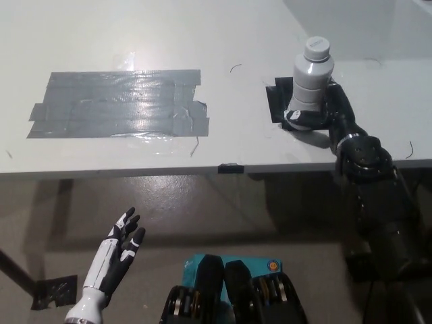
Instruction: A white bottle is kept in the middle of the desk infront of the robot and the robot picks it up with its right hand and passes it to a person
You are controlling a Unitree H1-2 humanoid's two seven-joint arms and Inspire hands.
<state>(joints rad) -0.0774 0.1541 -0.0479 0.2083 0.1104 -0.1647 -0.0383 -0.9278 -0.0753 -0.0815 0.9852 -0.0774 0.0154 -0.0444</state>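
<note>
A white ribbed bottle [312,79] with a white cap stands upright on a black tape patch [277,101] at the right of the grey desk. My black right hand [326,114] wraps around the bottle's lower half from the right side, fingers closed on it. The bottle's base still appears to rest on the patch. My white left hand [120,251] hangs open below the desk's front edge at the lower left, holding nothing.
A large patch of grey tape [118,102] covers the left middle of the desk [216,40]. The desk's front edge [202,169] runs across the picture, with a small black clip [231,167] on it. Brown floor lies below.
</note>
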